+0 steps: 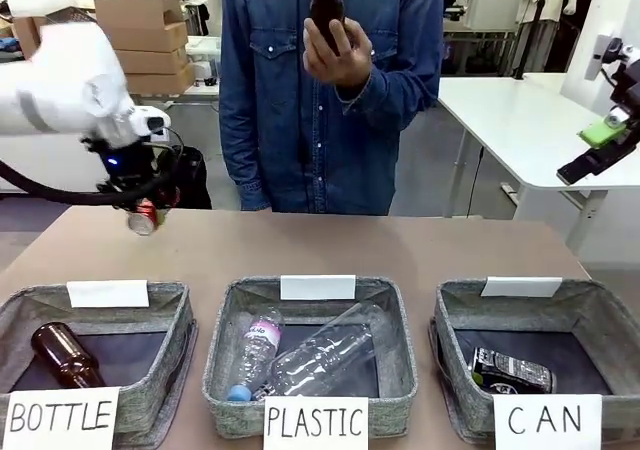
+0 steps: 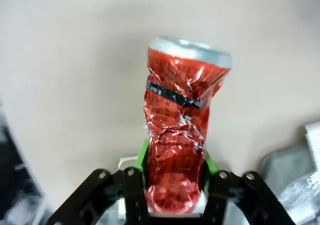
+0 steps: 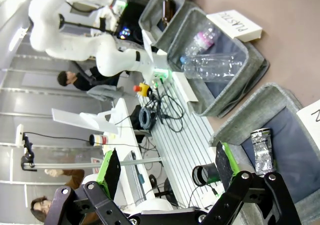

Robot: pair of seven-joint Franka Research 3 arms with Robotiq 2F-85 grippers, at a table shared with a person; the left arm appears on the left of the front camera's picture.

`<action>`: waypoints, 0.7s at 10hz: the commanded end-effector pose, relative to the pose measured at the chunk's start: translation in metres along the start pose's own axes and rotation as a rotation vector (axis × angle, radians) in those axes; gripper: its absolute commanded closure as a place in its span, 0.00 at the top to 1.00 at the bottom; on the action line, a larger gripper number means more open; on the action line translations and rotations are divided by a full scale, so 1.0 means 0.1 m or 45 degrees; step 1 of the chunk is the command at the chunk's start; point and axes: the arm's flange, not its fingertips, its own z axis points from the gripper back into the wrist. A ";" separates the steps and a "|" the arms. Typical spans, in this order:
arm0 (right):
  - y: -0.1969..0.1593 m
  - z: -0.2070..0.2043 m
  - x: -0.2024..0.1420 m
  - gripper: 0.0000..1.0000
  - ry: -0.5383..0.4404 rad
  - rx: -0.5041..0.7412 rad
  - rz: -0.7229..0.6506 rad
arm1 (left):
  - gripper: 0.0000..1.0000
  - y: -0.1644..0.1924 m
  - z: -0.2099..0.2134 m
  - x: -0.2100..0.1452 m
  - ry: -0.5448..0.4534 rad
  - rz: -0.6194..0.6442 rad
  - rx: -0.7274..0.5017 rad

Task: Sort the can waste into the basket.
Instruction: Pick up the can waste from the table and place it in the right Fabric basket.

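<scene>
- The left gripper (image 2: 176, 161) is clamped tight on one end of the crushed red can (image 2: 182, 110). The can's silver rim sticks out well past the green pads.
- That can hangs over the tabletop (image 1: 330, 245), far left of the CAN basket (image 1: 612, 315), out beyond the PLASTIC basket (image 1: 215, 370) and the BOTTLE basket (image 1: 182, 330).
- The dark can (image 1: 511, 371) already lies inside the CAN basket.
- The right gripper (image 3: 167, 166) stands wide open and empty, raised above the CAN basket's far right.
- To carry it well, I'd lift high enough to pass over both baskets. I'd stop squarely above the CAN basket's dark floor and only then let go, low down, so the light can doesn't bounce out.
</scene>
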 end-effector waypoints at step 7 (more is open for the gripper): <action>-0.01 0.02 -0.02 1.00 0.016 -0.005 0.018 | 0.00 0.34 1.19 -1.71 -0.083 -0.618 -0.448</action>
